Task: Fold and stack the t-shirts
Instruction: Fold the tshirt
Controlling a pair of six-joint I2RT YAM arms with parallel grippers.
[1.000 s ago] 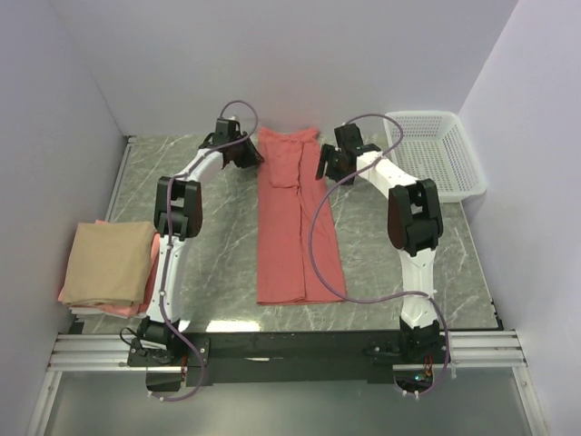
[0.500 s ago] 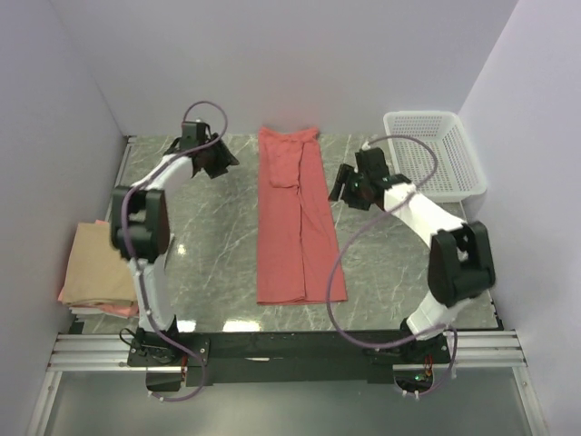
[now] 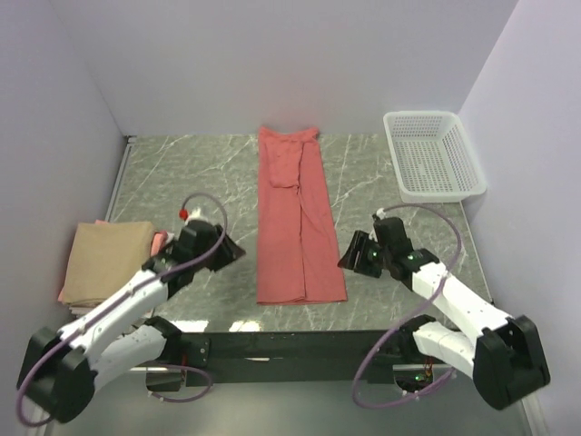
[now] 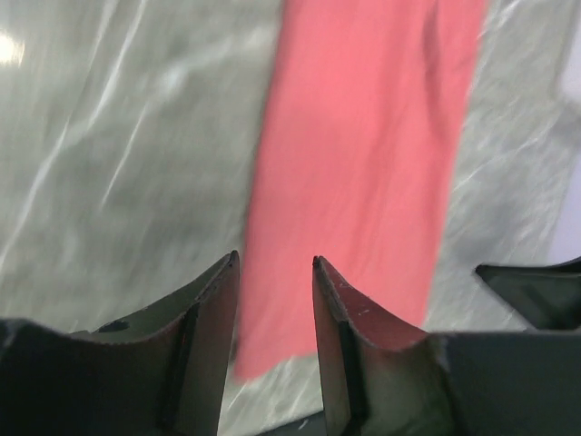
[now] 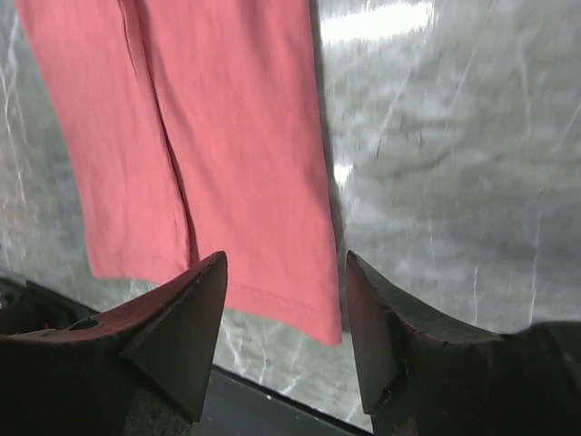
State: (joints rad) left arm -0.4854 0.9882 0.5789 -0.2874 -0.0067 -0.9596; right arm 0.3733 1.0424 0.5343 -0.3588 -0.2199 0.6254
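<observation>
Okay, top view: you've got the red shirt (image 3: 295, 222) lying as a long folded strip down the middle of the table (image 3: 200, 182). Tan shirt (image 3: 107, 262) sits folded at the left edge on the pink shirt (image 3: 160, 240), which peeks out underneath. Basket (image 3: 431, 156) is far right. Left claw (image 3: 231, 250) is just left of the strip's near end and right claw (image 3: 349, 256) just right of it, neither touching cloth. Left wrist view: your left claw (image 4: 272, 262) shows a narrow gap with nothing in it, red shirt (image 4: 363, 154) ahead. Right wrist view: your right claw (image 5: 286, 259) stands wide and empty, with the red shirt (image 5: 227, 136) and its hem corner showing between the fingers.
</observation>
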